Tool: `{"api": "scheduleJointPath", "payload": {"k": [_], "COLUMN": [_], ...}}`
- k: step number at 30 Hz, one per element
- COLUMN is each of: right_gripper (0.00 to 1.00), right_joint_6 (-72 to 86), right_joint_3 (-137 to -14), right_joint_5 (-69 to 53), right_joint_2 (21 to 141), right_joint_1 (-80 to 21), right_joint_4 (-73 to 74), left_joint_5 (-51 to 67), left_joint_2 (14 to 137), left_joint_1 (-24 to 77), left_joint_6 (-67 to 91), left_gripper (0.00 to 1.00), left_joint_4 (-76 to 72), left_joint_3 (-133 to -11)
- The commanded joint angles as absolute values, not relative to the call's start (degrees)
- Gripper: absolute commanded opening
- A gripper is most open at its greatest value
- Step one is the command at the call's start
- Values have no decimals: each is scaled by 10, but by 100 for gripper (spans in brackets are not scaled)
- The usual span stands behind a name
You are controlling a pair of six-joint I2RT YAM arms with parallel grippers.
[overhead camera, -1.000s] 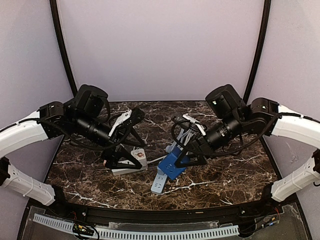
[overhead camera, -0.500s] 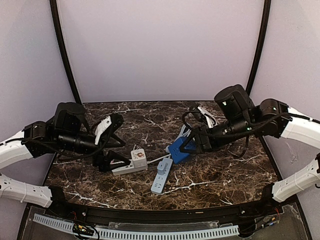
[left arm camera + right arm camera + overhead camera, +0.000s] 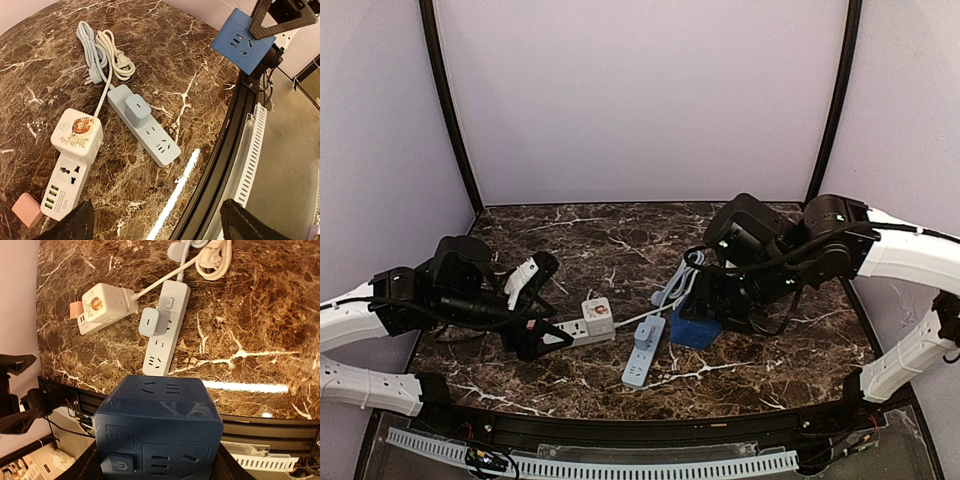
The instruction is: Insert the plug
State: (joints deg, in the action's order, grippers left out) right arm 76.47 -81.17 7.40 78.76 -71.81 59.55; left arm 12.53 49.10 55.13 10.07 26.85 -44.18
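My right gripper (image 3: 703, 318) is shut on a dark blue cube socket (image 3: 694, 329), well above the table; the cube fills the right wrist view (image 3: 157, 432). A grey-blue power strip (image 3: 641, 353) lies beside it with a grey adapter (image 3: 152, 322) plugged in. A white power strip with a cube head (image 3: 583, 324) lies to the left. My left gripper (image 3: 542, 305) is open and empty, next to the white strip's left end (image 3: 75, 150). Loose cables with plugs (image 3: 107, 52) lie behind the strips.
A small pink block (image 3: 26, 210) lies at the white strip's end. The table's black front edge (image 3: 225, 150) runs close to the grey-blue strip. The grey-blue strip's cable (image 3: 675, 285) is bundled behind it.
My right arm moved the blue cube a little lower and to the right of the grey-blue strip. My left arm dropped and drew back left, its gripper still open.
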Motion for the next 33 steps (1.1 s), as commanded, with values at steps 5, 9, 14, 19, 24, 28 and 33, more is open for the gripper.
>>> {"api": "scheduleJointPath", "payload": {"k": [5, 9, 14, 19, 24, 28, 33], "right_gripper": [0, 0, 0, 0, 0, 0, 0], "right_joint_6": [890, 901, 899, 857, 843, 821, 796], "right_joint_3": [-880, -860, -797, -755, -701, -682, -676], "right_joint_5": [131, 144, 139, 114, 104, 101, 93], "right_joint_2": [810, 786, 729, 669, 604, 568, 541], "right_joint_1": [-731, -730, -730, -730, -730, -729, -729], "right_joint_4": [683, 697, 681, 663, 651, 647, 650], "left_joint_5": [18, -30, -82, -105, -105, -110, -134], "left_joint_2": [512, 571, 676, 763, 826, 880, 918], "left_joint_1": [582, 643, 691, 706, 706, 706, 706], "left_joint_6": [198, 252, 332, 405, 456, 482, 511], "left_gripper": [87, 86, 79, 60, 52, 41, 35], "left_joint_4": [312, 314, 309, 236, 207, 213, 228], "left_joint_3": [-432, -444, -468, -480, -506, -531, -563]}}
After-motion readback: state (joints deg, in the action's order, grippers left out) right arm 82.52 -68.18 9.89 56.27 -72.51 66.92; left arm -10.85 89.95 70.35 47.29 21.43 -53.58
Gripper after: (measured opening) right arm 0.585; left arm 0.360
